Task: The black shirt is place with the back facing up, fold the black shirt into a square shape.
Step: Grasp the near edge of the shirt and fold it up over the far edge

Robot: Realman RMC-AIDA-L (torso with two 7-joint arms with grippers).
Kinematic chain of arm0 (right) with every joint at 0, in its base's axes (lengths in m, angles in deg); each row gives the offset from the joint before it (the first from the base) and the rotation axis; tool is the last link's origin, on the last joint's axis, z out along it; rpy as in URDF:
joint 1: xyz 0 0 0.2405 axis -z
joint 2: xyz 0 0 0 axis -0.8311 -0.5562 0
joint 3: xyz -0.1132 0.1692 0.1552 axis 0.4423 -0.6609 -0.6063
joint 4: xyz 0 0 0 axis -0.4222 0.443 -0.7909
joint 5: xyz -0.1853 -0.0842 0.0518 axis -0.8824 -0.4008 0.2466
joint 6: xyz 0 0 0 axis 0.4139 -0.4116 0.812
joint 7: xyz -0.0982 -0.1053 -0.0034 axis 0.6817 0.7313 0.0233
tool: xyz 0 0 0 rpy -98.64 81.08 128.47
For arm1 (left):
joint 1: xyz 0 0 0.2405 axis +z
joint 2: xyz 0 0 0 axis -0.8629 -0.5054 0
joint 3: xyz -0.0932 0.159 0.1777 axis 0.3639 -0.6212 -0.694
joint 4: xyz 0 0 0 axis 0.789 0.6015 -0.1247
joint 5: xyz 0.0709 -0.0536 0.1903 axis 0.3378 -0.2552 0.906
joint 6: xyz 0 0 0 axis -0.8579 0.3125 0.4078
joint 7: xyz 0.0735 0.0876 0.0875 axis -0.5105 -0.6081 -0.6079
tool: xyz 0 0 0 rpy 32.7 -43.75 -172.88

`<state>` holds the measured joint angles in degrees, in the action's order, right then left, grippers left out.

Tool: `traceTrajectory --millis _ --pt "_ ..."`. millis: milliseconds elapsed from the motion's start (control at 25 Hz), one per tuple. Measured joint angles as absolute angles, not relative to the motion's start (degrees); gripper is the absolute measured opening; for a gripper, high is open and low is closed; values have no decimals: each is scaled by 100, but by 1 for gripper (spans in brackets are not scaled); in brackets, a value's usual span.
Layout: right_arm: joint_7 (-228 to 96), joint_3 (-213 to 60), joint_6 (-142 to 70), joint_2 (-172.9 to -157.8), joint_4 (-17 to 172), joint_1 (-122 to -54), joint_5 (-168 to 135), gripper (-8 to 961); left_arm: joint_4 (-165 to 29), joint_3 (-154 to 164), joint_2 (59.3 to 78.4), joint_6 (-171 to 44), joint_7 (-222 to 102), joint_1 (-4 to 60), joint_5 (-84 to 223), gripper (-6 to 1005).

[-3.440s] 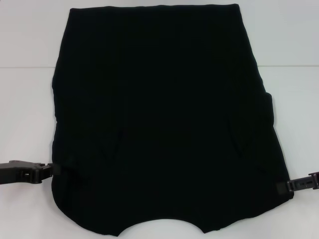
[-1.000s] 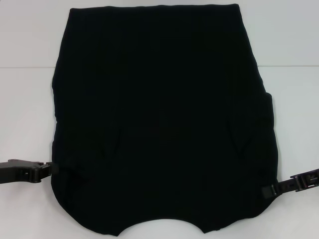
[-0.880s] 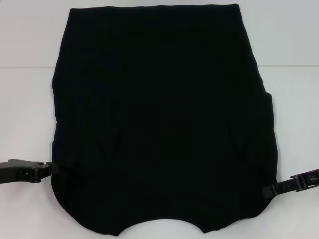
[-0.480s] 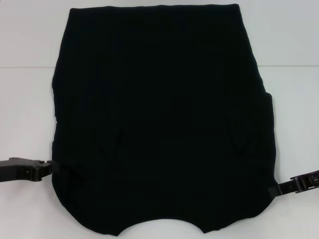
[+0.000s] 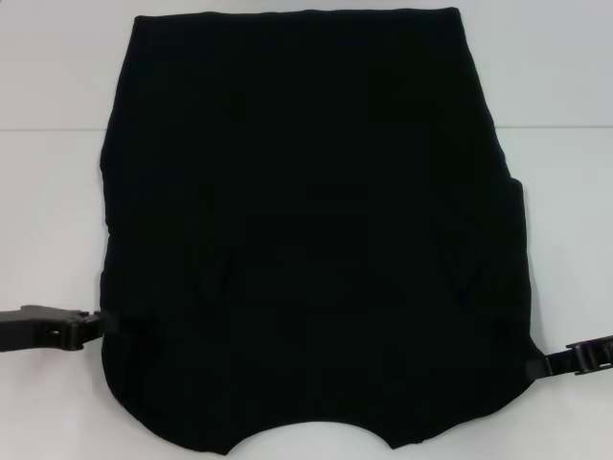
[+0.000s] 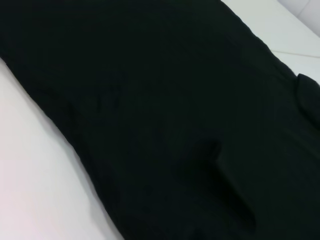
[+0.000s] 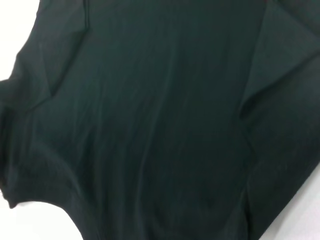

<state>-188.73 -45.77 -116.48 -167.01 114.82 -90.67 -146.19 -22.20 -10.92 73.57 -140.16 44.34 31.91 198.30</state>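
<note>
Grippers, left (image 5: 96,324) and right (image 5: 536,364), at black shirt (image 5: 316,240) side edges.

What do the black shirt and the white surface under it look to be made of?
The black shirt looks like soft matte knit cloth, likely cotton: it shows shallow creases and limp, curved edges. The white table looks like a smooth, hard, faintly glossy board, perhaps laminate; a thin seam line crosses it.
</note>
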Motion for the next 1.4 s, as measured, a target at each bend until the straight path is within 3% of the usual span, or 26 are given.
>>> traceTrajectory --millis 320,960,1400 --pt "-18288 -5198 -11875 -16708 11482 -8677 -14595 57 -2101 -862 7344 -14830 4848 3264 19830 20" --pt "-17090 -6751 -12759 -16404 11571 -7611 -14596 57 -2226 -372 7307 -16155 4757 3522 19893 21" --pt "-16616 -7134 -13101 -16300 11571 -7087 -14624 57 -2240 -374 7393 -16703 4609 3854 19907 20"
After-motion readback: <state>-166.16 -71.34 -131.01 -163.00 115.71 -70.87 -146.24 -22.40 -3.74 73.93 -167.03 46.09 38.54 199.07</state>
